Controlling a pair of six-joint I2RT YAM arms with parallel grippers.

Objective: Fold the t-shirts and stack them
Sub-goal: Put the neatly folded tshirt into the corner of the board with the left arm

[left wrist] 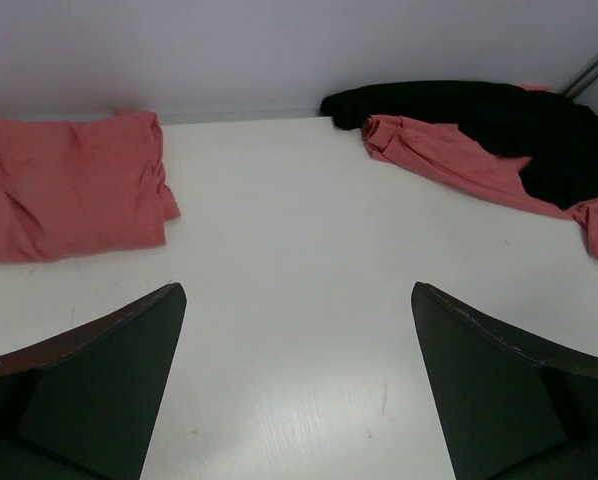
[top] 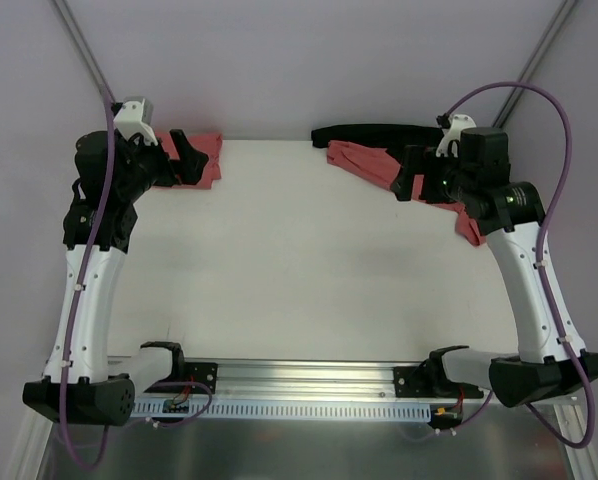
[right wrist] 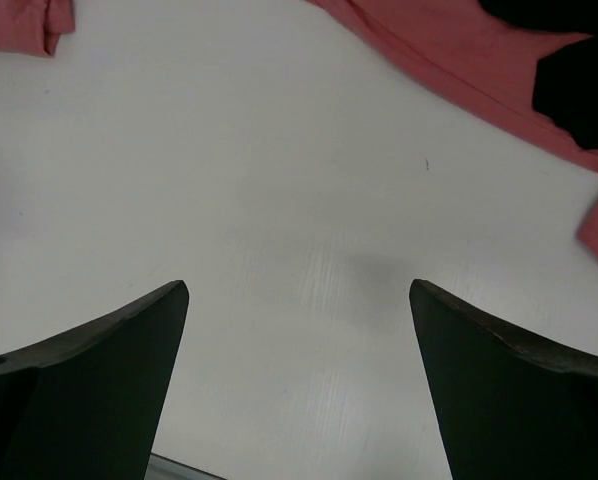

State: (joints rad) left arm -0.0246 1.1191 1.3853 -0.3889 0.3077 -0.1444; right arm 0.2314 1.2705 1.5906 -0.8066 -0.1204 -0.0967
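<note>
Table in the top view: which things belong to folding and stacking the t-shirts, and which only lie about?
For the job: folded salmon t-shirt, far left; crumpled salmon t-shirt, far right; black garment partly over the crumpled one.
Lying about: metal rail at the near edge.

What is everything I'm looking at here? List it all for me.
folded t-shirt: one, salmon-red, table's far left corner
loose t-shirts: crumpled heap, number unclear, salmon-red, far right corner
black cloth: one, black, lying over that heap
table: one, white
metal rail: one, silver, near edge
cables: two, purple, one along each arm
left arm, right arm: white and black
left gripper: black, open, empty, near the folded t-shirt
right gripper: black, open, empty, near the heap
</note>
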